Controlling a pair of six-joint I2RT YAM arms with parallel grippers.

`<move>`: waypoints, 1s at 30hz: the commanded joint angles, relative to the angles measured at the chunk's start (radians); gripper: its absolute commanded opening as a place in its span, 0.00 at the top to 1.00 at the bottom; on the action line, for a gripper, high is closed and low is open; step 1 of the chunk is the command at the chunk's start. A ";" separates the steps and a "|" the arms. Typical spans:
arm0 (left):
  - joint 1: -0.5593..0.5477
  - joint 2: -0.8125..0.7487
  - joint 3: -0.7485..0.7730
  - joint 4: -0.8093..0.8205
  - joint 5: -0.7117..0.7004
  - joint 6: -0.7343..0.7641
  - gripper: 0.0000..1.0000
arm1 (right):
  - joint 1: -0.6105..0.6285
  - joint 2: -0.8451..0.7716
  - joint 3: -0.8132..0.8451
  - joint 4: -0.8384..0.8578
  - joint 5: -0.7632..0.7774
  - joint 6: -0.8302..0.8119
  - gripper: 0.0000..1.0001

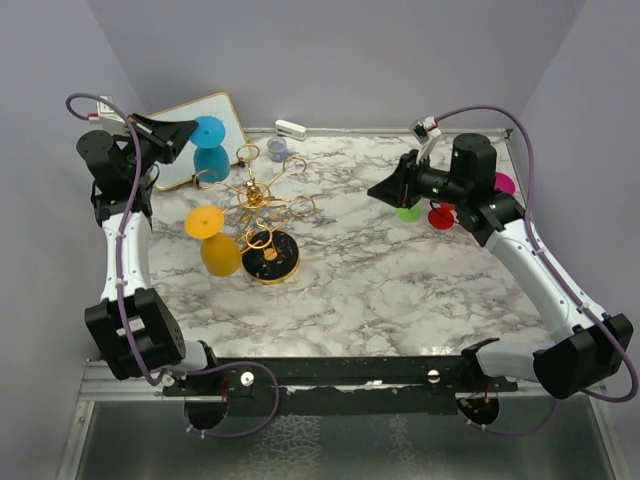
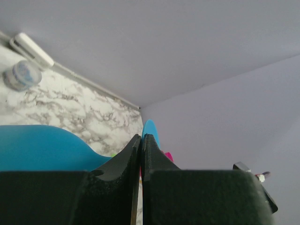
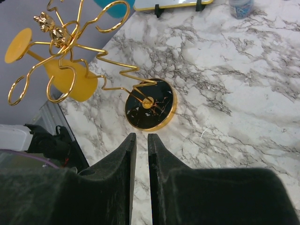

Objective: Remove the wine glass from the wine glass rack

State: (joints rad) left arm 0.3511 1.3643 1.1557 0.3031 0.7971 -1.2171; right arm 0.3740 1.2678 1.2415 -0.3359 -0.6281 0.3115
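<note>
Left pincer [image 1: 188,135] clenched on blue wine glass [image 1: 212,163] beside wine glass rack [image 1: 270,255], right pincer [image 3: 141,136] slightly open above marble surface [image 1: 400,290]

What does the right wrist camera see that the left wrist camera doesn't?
Only the right wrist view: the gold wine glass rack on its round black base, a yellow wine glass among its arms, and a framed board's edge.
Only the left wrist view: the white bar by the back wall, and a peek of something pink.
Both: the marble table, the blue wine glass, a little round jar, and black fingers nearly closed: the left fingers in one, the right fingers in the other.
</note>
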 commanded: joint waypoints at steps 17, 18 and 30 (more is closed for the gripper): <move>-0.446 0.086 0.418 0.664 0.152 0.098 1.00 | 0.008 -0.259 -0.109 0.367 -0.350 0.053 0.69; -0.477 0.079 0.410 0.681 0.163 0.097 1.00 | 0.008 -0.279 -0.120 0.401 -0.348 0.072 0.65; -0.856 0.036 0.370 0.273 0.175 0.528 1.00 | 0.008 -0.337 -0.106 0.399 -0.253 0.104 0.56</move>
State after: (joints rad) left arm -0.4450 1.4467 1.5448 0.7567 0.9691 -0.9138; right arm 0.3763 0.9531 1.1210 0.0723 -0.9405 0.4114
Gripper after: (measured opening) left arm 0.052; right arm 0.451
